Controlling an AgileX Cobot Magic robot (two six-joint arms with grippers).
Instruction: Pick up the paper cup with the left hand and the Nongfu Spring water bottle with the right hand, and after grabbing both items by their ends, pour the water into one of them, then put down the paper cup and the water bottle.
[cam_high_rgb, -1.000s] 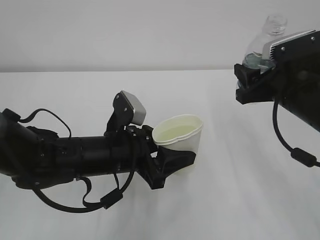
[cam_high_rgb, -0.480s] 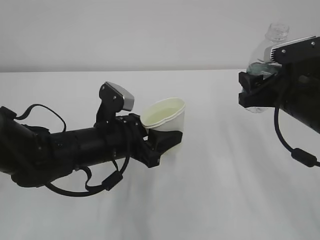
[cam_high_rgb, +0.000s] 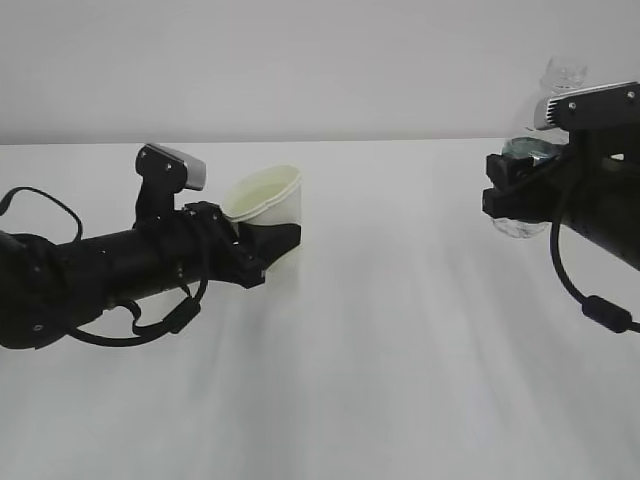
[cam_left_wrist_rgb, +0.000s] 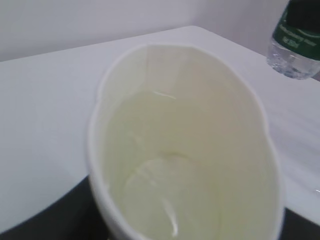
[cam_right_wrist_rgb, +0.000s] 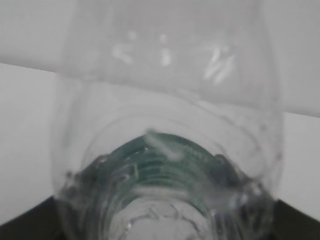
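We have drawn apart: our left pincer (cam_high_rgb: 272, 243) holds the paper cup (cam_high_rgb: 268, 205), water (cam_left_wrist_rgb: 165, 185) inside, our right pincer (cam_high_rgb: 522, 190) the Nongfu Spring water bottle (cam_high_rgb: 545, 130) upright. Only setting down remains, we judge.

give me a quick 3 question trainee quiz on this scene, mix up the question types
1. True or false: the small white paper cup held by the left gripper is empty.
2. Multiple choice: where is the clear ribbed plastic bottle with the dark green label? A) lying on the white table B) clamped in the right gripper, off the table C) standing inside the cup
3. Fill in: in the exterior view, the bottle's open neck points ____.

Key
1. False: the left wrist view shows clear water in the cup.
2. B
3. Up
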